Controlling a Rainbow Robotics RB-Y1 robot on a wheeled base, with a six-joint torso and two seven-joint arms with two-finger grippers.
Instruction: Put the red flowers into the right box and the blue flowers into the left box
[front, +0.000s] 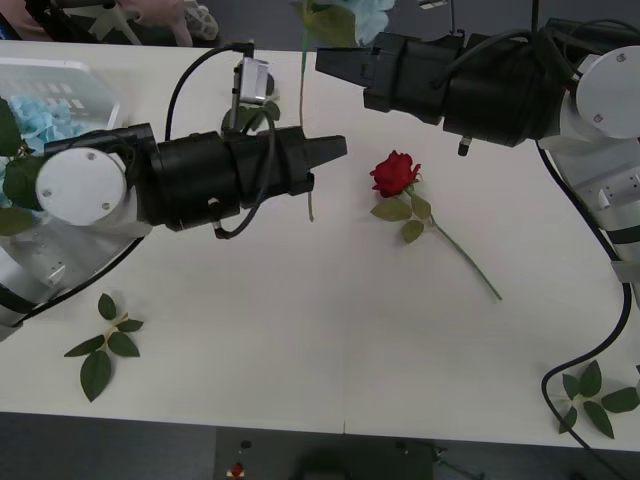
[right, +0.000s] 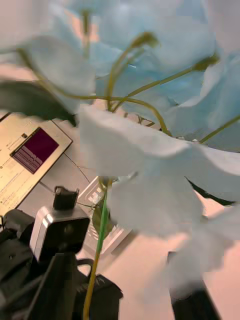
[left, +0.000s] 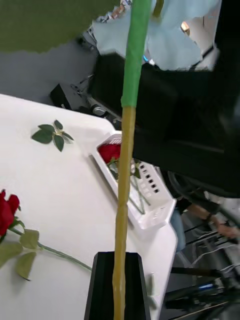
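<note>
Front view: blue flower (front: 345, 15) between pincers

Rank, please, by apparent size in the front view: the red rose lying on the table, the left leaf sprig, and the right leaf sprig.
1. Red rose, stem included.
2. Left leaf sprig and right leaf sprig: these look alike, so I won't rank them.

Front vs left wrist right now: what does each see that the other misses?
Front alone: the left box with blue flowers inside, and the left pincer and right pincer meeting at a hanging stem. Left wrist alone: the right box, a boxed rose already in it. Shared: that blue flower's stem, and the loose rose lying on the table.
</note>
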